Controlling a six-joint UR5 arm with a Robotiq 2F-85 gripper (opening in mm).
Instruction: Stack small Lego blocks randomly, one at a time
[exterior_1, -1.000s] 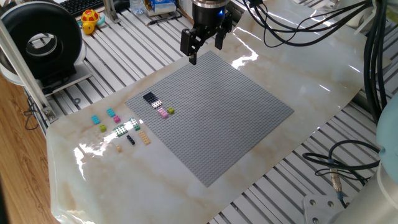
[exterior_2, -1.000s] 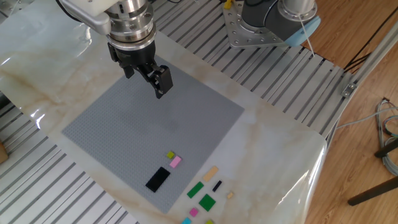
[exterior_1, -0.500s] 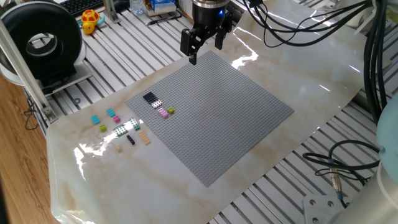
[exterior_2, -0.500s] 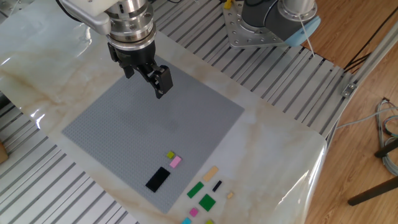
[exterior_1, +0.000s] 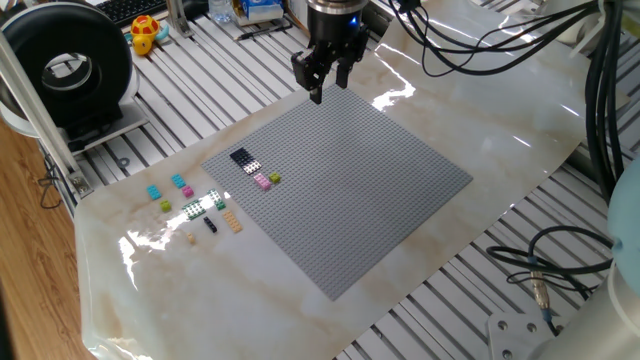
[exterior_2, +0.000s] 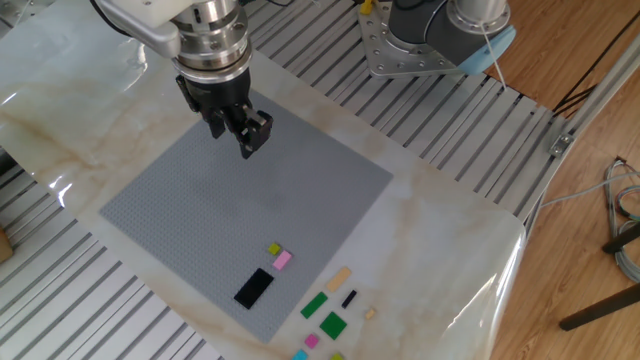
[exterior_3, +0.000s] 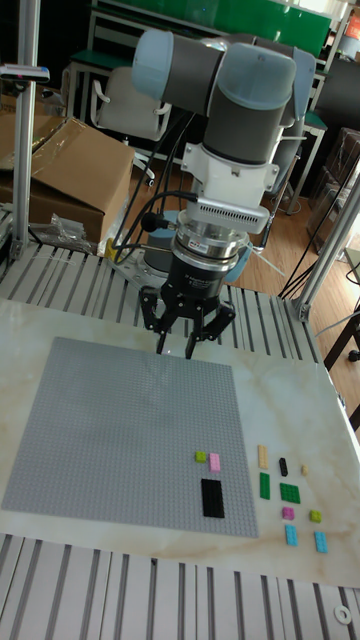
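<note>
The small Lego blocks sit well apart from the jaws, at the opposite end of the grey baseplate and just off its edge. On the plate itself, far from the jaws: a black plate piece, a pink brick and a lime brick, pink and lime touching, black just beside them. Off the plate on the marble surface, farther still from the jaws: tan, small black, two green, pink, lime and cyan bits. The gripper hangs above the plate's far corner w/ jaws partly open, a clear gap betw. fingertips, nothing visible in them. No block is under or near the jaws. In the one fixed view glare whitens part of the black piece; the tall view doesn't show this. In the other fixed view the cyan and lime bricks are cut off at the bottom edge. Glare on the surface washes over the green pieces in the one fixed view, so exact count there is hard to tell. Stud detail too small to read anywhere.
</note>
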